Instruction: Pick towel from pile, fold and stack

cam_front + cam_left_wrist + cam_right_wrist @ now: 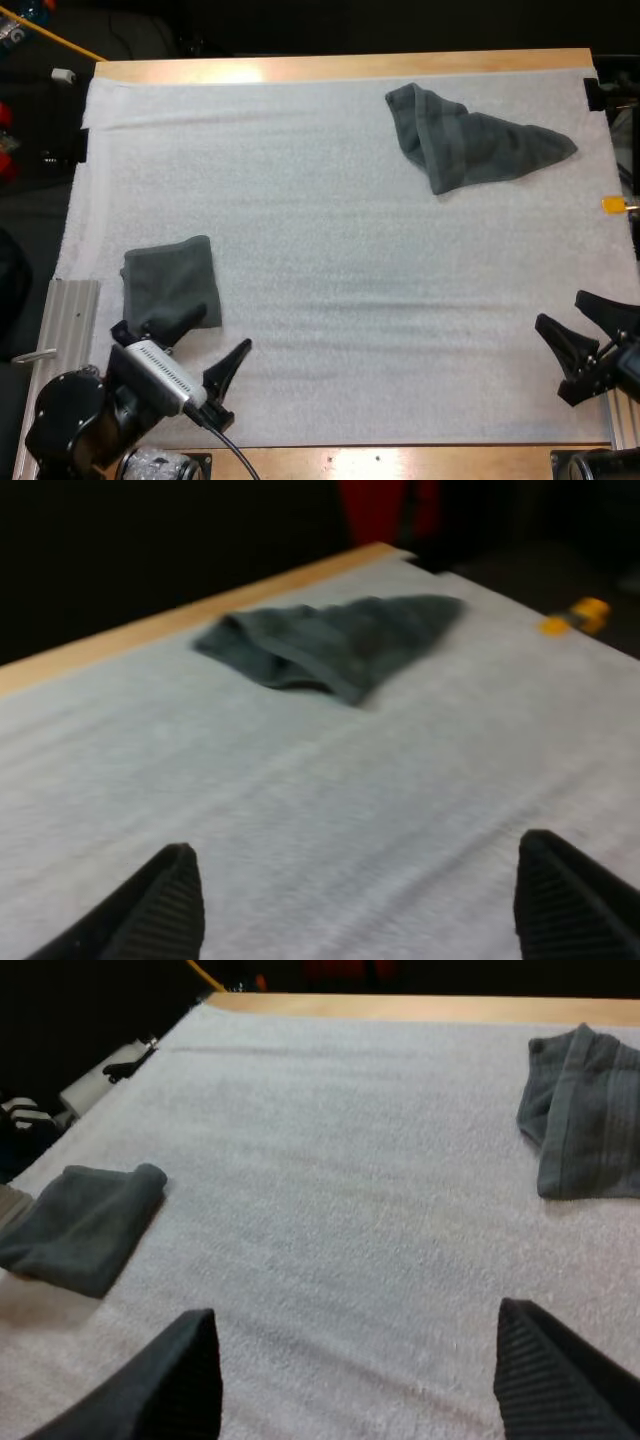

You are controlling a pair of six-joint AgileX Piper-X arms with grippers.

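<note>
High view: a crumpled dark grey-green cloth towel (pixel 470 148) lies at about one o'clock on the white cloth mat (pixel 330 250), near the far edge of the wooden table (pixel 340 66). A folded dark grey-green towel (pixel 170 283) sits at about eight o'clock. The left gripper (pixel 197 345), at seven o'clock, has its black fingers spread apart, one overlapping the folded towel's near edge. The right gripper (pixel 583 328), at four o'clock, is also spread wide, over bare mat and holding nothing.

Wooden table (pixel 340 68), white mat (pixel 350 280)
</note>
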